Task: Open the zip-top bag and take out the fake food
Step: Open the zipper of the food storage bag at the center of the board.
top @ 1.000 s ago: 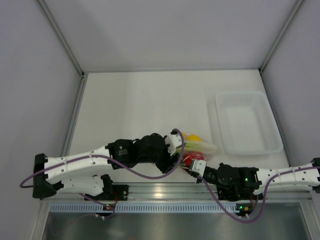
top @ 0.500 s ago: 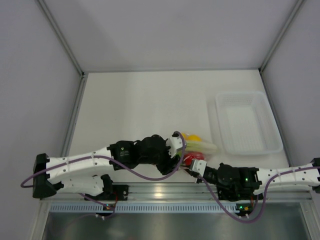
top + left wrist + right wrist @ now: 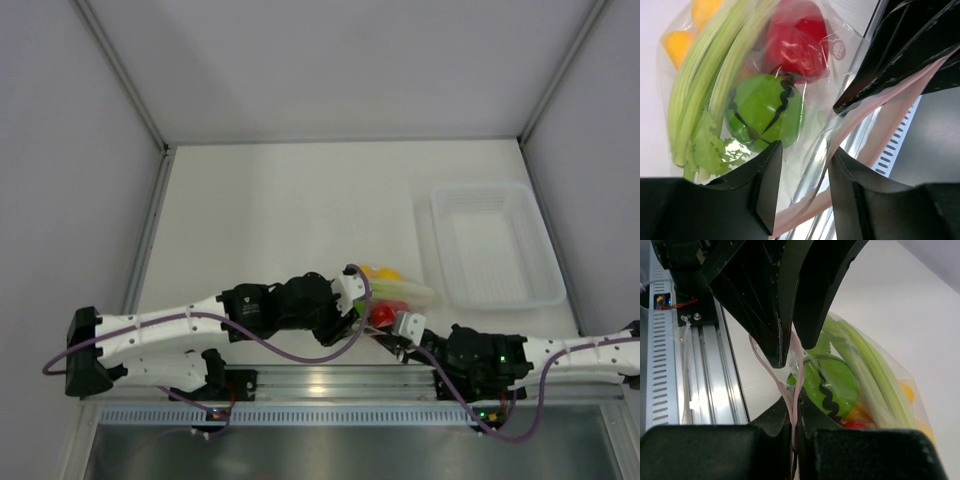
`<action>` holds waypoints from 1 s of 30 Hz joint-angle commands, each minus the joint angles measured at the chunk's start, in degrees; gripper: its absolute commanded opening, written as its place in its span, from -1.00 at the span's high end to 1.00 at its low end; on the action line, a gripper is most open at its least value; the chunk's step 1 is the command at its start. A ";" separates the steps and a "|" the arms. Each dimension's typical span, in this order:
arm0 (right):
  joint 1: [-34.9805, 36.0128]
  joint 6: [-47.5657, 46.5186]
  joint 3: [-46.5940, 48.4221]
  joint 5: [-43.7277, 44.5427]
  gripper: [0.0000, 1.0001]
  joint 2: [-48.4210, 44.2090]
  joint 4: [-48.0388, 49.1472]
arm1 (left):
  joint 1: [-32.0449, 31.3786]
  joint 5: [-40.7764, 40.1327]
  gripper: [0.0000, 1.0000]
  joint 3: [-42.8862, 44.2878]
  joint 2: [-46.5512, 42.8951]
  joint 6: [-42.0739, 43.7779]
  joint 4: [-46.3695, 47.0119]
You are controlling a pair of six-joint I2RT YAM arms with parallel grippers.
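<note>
White table (image 3: 260,210), grey walls | zip-top bag (image 3: 790,100) with fake food (image 3: 765,112) lies left of tray (image 3: 495,245) | right gripper (image 3: 792,427) pinches pink zip strip (image 3: 794,385), left gripper closing on it | pull lips apart evenly, avoid tearing.

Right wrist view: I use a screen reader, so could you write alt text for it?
Two grippers are at the pink zip strip of a clear zip-top bag: the right gripper pinches it from below, the left gripper is closing on it from above. Inside lie fake food pieces: a green ball, pale green stalks, yellow and red bits. A metal rail runs at left.
</note>
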 commanded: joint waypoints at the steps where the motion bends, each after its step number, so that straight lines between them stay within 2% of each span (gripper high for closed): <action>1: 0.94 2.14 2.25 0.32 1.00 -3.24 1.55 | -0.24 -2.89 0.07 -0.41 0.43 1.62 2.94; 6: 0.95 1.17 5.51 -0.48 1.00 -5.26 -2.76 | -0.24 -5.44 0.11 0.20 -0.09 2.06 3.21; 9: 0.94 0.91 6.30 -0.29 1.00 -4.30 -5.23 | -0.25 -6.76 0.34 1.34 -1.32 2.85 3.12; 15: 0.94 0.56 5.95 -0.38 1.00 -5.17 -5.58 | -0.24 -6.68 0.48 2.57 -2.73 4.00 3.03; 16: 0.94 0.47 5.95 -0.47 1.00 -5.26 -5.67 | -0.24 -6.24 0.63 2.84 -2.73 4.00 3.03; 18: 0.94 0.21 6.12 -0.29 1.00 -5.09 -5.76 | -0.24 -5.62 0.77 3.28 -2.29 3.91 3.12; 19: 0.94 0.03 6.21 -0.21 1.00 -5.00 -5.76 | -0.24 -5.27 0.91 3.97 -2.03 3.91 3.12; 21: 0.94 -0.41 6.74 -0.29 1.00 -4.74 -5.76 | -0.24 -5.09 0.99 4.59 -0.98 4.09 3.21; 23: 0.94 -0.85 7.62 -0.38 1.00 -4.47 -7.51 | -0.25 -4.57 0.96 5.30 -0.27 4.52 3.21; 25: 0.94 -1.02 8.06 0.06 1.00 -4.38 -7.87 | -0.24 -3.43 0.71 5.82 0.61 4.61 3.21; 28: 0.94 -1.20 8.32 0.67 1.00 -4.12 -8.57 | -0.24 -1.14 0.60 6.79 1.23 5.14 3.12; 30: 0.86 -1.11 8.23 1.90 1.00 -4.21 -9.01 | -0.33 -0.61 0.60 7.32 0.97 5.67 2.95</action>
